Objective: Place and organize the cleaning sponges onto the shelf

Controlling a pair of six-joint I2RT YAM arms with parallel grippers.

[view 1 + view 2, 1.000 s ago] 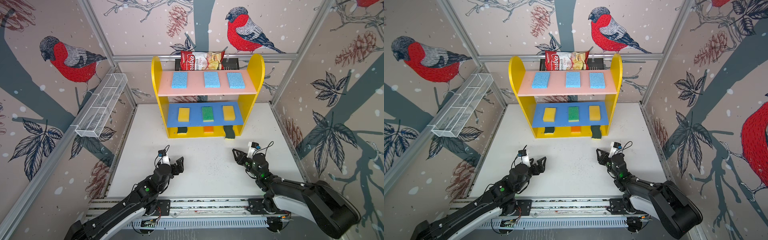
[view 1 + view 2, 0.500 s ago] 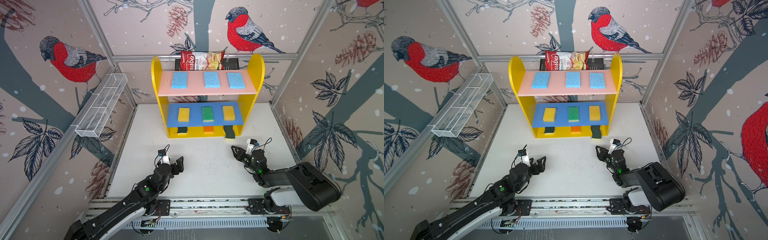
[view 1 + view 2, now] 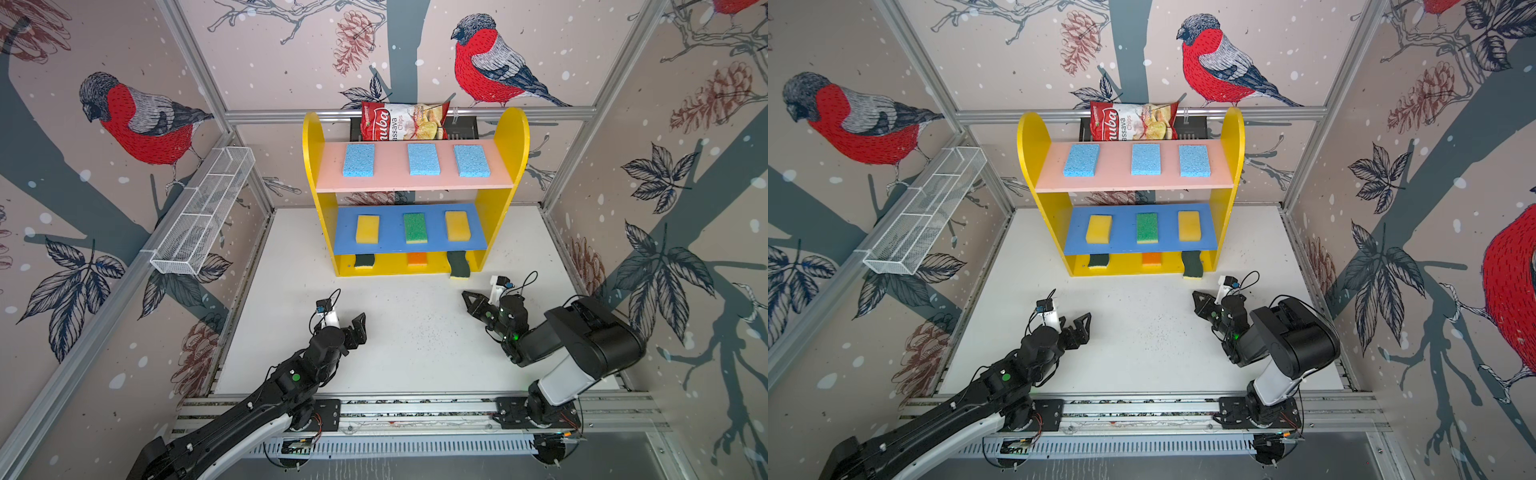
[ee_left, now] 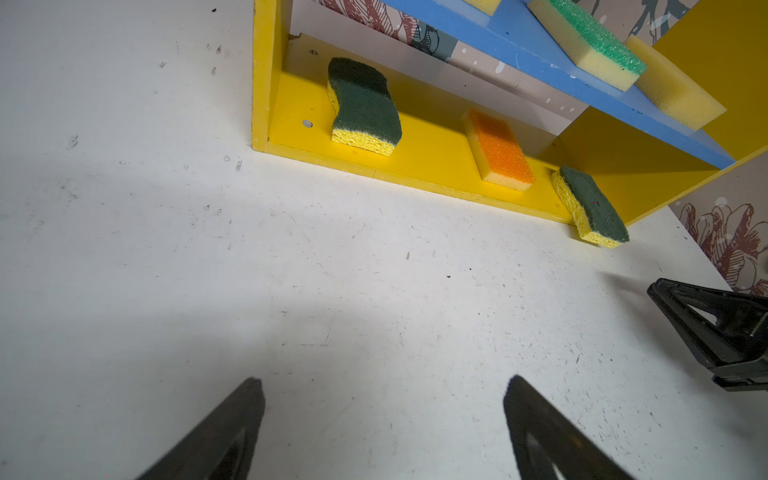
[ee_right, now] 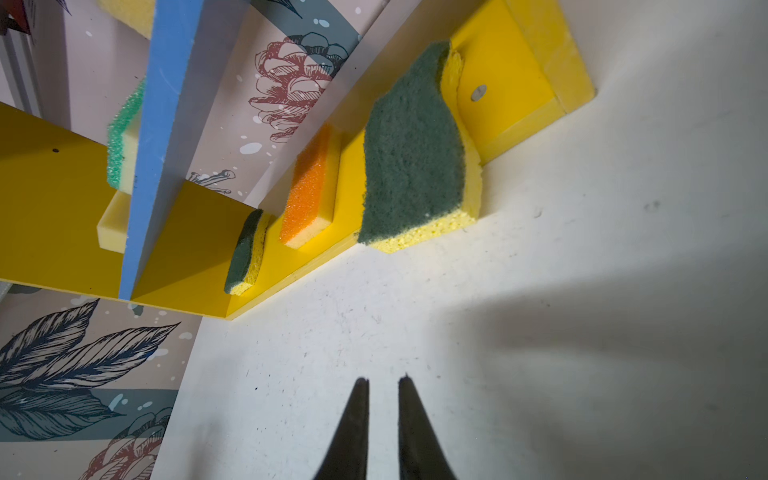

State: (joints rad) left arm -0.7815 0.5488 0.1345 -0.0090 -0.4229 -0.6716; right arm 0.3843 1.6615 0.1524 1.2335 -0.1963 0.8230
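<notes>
All nine sponges are on the shelf [image 3: 513,137]: the light blue sponges [image 3: 423,159] in a row on the pink board [image 3: 390,178], the yellow sponges [image 3: 367,229] flanking the green-topped sponge [image 3: 415,227] on the blue board [image 3: 390,241], and the orange-topped sponge [image 3: 417,258] between two wavy ones on the yellow base [image 3: 395,270]. The tucked wavy sponge [image 3: 364,260] sits fully on the base, but the overhanging wavy sponge [image 3: 459,266] pokes out past the front lip toward the desk [image 3: 415,340]; its outer end seems to sag onto the desk, though the angle leaves that unsure. That sponge is probably the last thing to tidy. Its long axis runs front to back, pointing almost straight at the right pincer [image 3: 467,297], which hovers low over the desk just in front of it, jaws drawn nearly together and holding nothing. A push along that axis would likely slide it home. The left pincer [image 4: 383,381] is spread wide and empty, well apart from that sponge, so the right arm is the nearer one.
</notes>
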